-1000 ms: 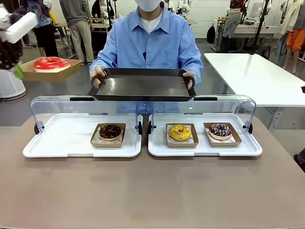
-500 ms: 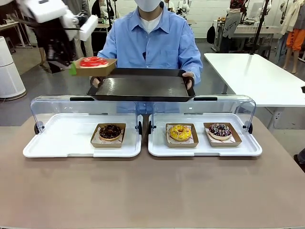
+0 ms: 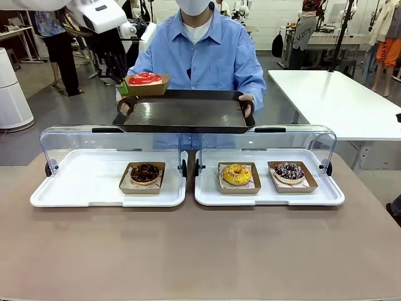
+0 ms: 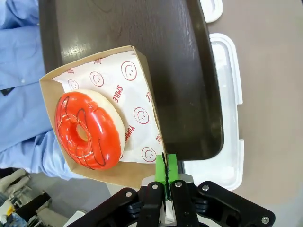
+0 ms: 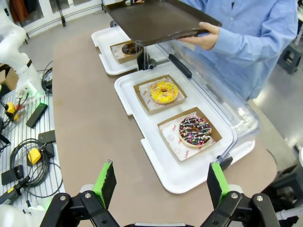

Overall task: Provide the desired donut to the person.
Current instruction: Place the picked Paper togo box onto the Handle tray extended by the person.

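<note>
Green-padded left end effector (image 4: pixel 165 166) is clamping shut on the rim of a cardboard box (image 4: pixel 124 172), which is carrying the red-glazed donut (image 4: pixel 87 130) on printed paper. Box is sitting over the left end of the black tray (image 3: pixel 185 115) that the person (image 3: pixel 200 53) is holding in both hands. Right end effector (image 5: pixel 162 182) is hanging wide open and empty above the table (image 3: pixel 188 251).

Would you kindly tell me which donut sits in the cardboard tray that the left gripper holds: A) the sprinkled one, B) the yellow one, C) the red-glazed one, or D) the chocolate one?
C: the left gripper is shut on the edge of the cardboard tray, and the red-glazed donut lies in it.
</note>
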Tool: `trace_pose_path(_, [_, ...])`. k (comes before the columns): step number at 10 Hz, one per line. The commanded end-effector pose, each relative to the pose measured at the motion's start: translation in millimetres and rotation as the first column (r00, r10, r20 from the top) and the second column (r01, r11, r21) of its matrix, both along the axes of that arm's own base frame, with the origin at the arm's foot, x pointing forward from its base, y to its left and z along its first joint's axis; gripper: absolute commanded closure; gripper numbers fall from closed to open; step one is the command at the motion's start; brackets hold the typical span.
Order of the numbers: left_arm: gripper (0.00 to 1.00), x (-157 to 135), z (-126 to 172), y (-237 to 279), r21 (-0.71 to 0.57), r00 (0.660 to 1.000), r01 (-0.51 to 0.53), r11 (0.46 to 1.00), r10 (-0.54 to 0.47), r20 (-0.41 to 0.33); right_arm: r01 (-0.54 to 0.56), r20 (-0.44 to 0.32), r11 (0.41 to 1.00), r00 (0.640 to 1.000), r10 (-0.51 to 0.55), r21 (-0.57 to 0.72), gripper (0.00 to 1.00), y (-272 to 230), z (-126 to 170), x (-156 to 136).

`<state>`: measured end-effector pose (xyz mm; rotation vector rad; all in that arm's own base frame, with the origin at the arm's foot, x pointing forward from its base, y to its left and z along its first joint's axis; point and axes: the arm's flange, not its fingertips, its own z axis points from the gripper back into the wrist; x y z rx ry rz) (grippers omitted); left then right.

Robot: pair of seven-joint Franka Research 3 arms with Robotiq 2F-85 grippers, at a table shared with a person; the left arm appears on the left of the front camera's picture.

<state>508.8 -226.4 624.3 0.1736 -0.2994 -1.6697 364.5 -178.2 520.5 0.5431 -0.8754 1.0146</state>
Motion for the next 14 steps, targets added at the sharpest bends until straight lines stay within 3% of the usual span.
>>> trace_pose_path(1, [0.99, 21, -1, -13, 0.028, 0.998, -0.018, 0.999, 0.02, -0.052, -0.004, 0.009, 1.0, 1.0, 0.003, 0.014, 0.0, 0, 0, 1])
trace_pose_path(5, [0.99, 43, -33, -19, 0.066, 0.994, -0.027, 0.997, 0.033, -0.102, -0.004, 0.009, 1.0, 1.0, 0.003, 0.014, 0.0, 0, 0, 1])
trace_pose_path(11, [0.99, 53, -45, -10, 0.069, 0.993, -0.013, 0.998, 0.022, -0.119, -0.004, 0.009, 1.0, 1.0, 0.003, 0.014, 0.0, 0, 0, 1])
trace_pose_path(12, [0.41, 52, -45, -10, 0.064, 0.993, -0.015, 0.998, 0.023, -0.117, -0.004, 0.009, 1.0, 1.0, 0.003, 0.014, 0.0, 0, 0, 1])
trace_pose_path(13, [0.41, 51, -45, -9, 0.065, 0.993, -0.015, 0.998, 0.022, -0.117, -0.004, 0.009, 1.0, 1.0, 0.003, 0.014, 0.0, 0, 0, 1])
trace_pose_path(14, [0.0, 53, -44, -9, 0.067, 0.993, -0.012, 0.998, 0.019, -0.12, -0.004, 0.009, 1.0, 1.0, 0.003, 0.014, 0.0, 0, 0, 1])
